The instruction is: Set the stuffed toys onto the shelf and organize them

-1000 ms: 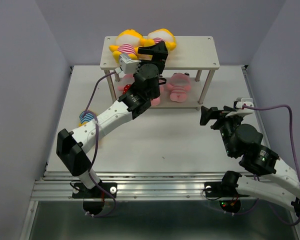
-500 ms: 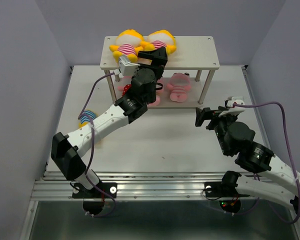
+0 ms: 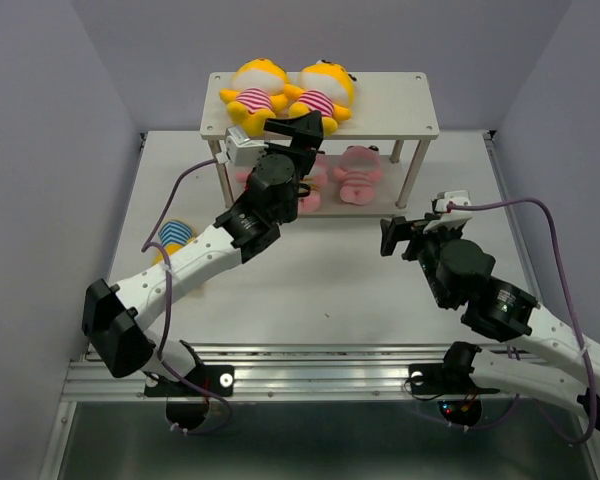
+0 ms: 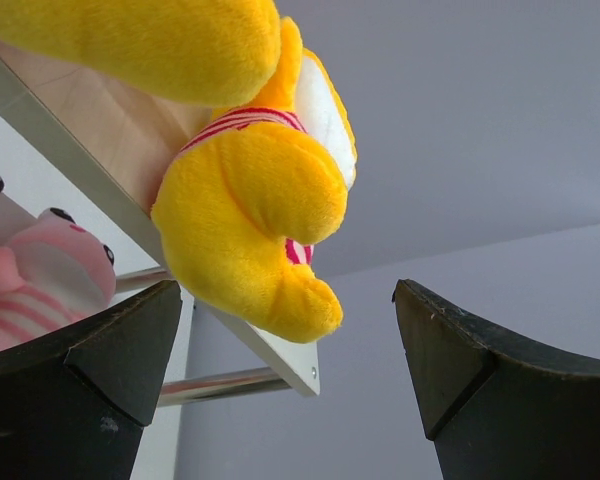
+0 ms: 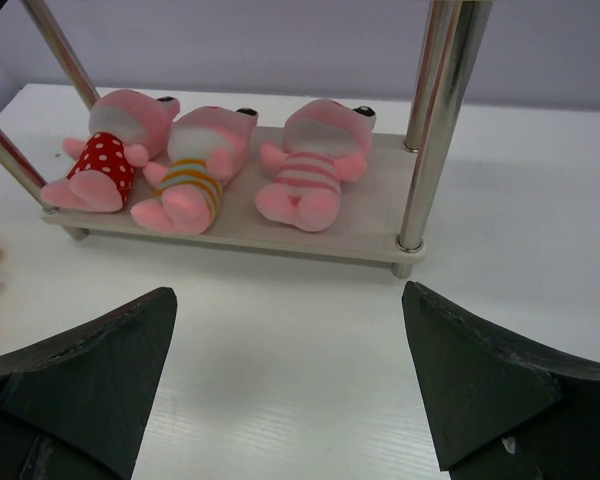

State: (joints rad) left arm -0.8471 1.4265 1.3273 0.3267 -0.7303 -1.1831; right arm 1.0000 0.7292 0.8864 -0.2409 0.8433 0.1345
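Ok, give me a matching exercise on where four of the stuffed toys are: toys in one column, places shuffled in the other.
Toys
1. pink toy in the red dotted shirt
2. pink toy in the orange striped shirt
3. pink toy in the pink striped shirt
4. yellow toy in the blue striped shirt

Places
A. on the table, beside the left arm
B. middle of the row on the lower board of the shelf
C. left end of that row, in the right wrist view
D. right end of that row, in the right wrist view

Pairs: 1-C, 2-B, 3-D, 4-A
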